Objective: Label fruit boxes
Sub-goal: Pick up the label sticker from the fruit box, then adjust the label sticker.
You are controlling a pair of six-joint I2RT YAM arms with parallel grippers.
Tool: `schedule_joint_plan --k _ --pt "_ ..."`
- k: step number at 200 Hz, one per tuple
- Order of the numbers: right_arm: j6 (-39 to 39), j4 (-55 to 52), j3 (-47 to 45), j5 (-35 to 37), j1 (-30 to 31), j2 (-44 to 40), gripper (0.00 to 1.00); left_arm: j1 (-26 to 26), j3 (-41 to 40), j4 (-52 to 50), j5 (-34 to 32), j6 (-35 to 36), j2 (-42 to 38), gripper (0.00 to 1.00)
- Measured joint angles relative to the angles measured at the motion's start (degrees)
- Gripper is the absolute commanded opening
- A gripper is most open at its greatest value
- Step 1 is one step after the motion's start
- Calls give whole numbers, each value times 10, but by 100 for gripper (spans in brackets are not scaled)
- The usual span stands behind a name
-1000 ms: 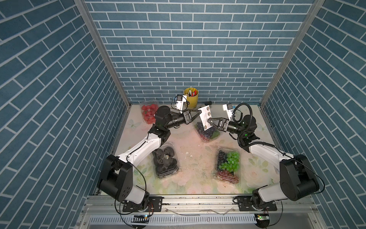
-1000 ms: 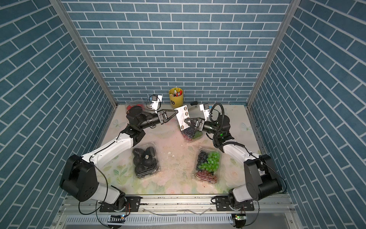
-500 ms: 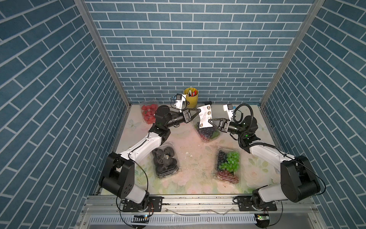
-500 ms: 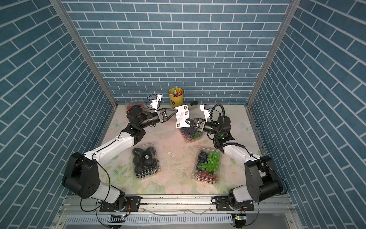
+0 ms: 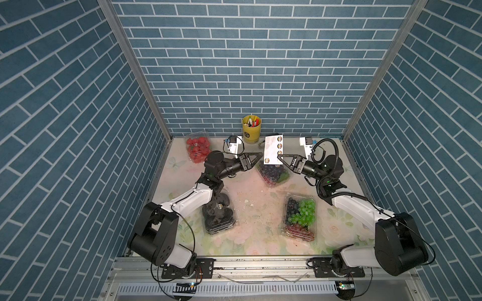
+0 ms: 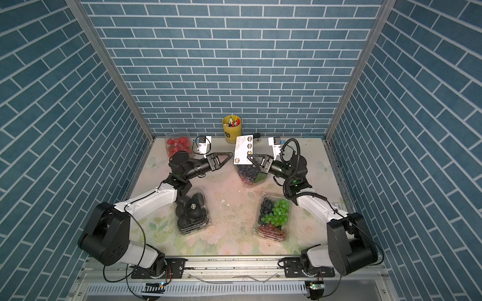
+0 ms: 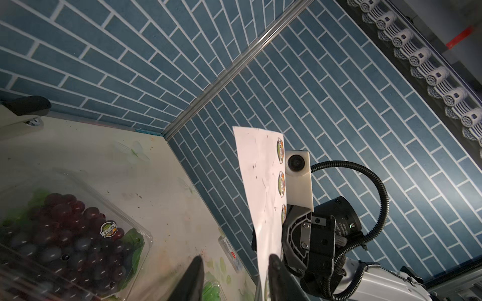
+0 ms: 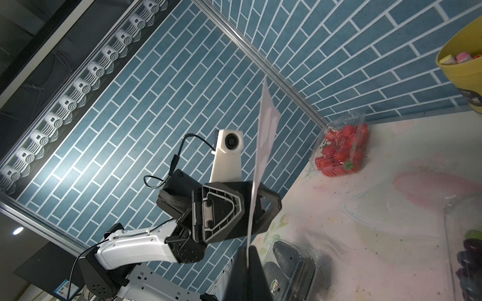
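1. Right wrist view, lower centre: the right gripper [image 8: 246, 251] clamps the sticker sheet [image 8: 263, 146].
2. The left wrist view alone shows the left gripper [image 7: 233, 260] parted.
3. In both top views, the fruit boxes [image 5: 300, 217] sit around frame centre.

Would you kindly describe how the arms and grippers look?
Left arm and right arm: white shells, black joints. Left gripper and right gripper: black triangular fingers. White wrist camera mounts; a black corrugated cable loops by the right one.
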Motion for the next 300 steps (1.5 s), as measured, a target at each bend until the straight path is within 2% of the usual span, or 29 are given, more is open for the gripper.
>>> schedule_joint_plan --k 17,35,50,91,117,161,187,218,300 --pt "4 3 0 6 0 0 0 -17 0 17 -2 -10 2 38" --pt "8 3 0 11 0 0 0 -29 0 36 -4 -17 2 32" --pt "10 4 -1 12 0 0 0 -31 0 44 -6 -24 2 21" --pt "10 4 -3 14 0 0 0 -32 0 56 -8 -30 2 10" --pt "10 4 -3 14 0 0 0 -35 0 62 -7 -31 8 14" --pt "10 4 -3 14 0 0 0 -38 0 62 -6 -33 21 13" --pt "10 4 -3 14 0 0 0 -39 0 64 -5 -34 21 0" --pt "10 4 -3 14 0 0 0 -40 0 67 -5 -40 22 0" --pt "3 0 -3 14 0 0 0 -55 2 185 5 -147 65 0"
